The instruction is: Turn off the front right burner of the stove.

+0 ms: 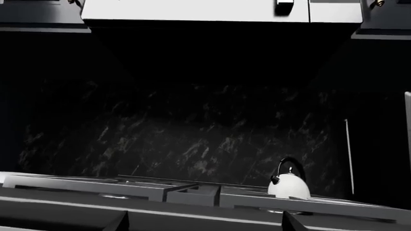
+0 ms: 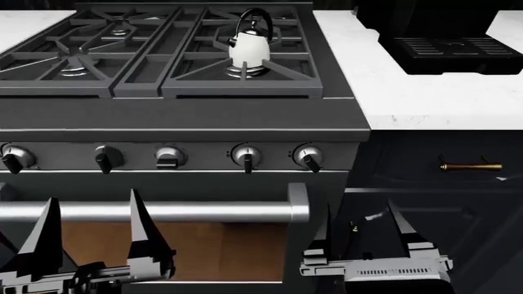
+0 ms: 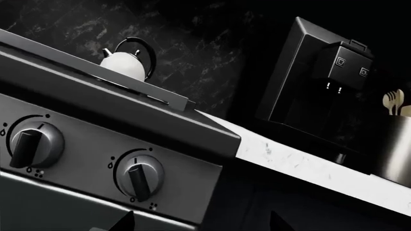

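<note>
The stove (image 2: 180,119) fills the head view, with five silver knobs along its front. A white kettle (image 2: 247,46) stands on the front right burner (image 2: 245,73), whose head barely shows under it. The two rightmost knobs (image 2: 245,157) (image 2: 308,157) appear close up in the right wrist view (image 3: 35,144) (image 3: 138,175). My right gripper (image 2: 361,214) (image 3: 202,224) is open, below and right of the rightmost knob, holding nothing. My left gripper (image 2: 92,214) (image 1: 205,224) is open in front of the oven's bar handle (image 2: 155,211), also holding nothing.
A black coffee machine (image 2: 441,37) (image 3: 314,91) sits on the white counter (image 2: 425,104) right of the stove. A steel utensil holder (image 3: 395,149) stands beyond it. A brass drawer handle (image 2: 470,165) is on the dark cabinet. A range hood (image 1: 218,9) hangs over the cooktop.
</note>
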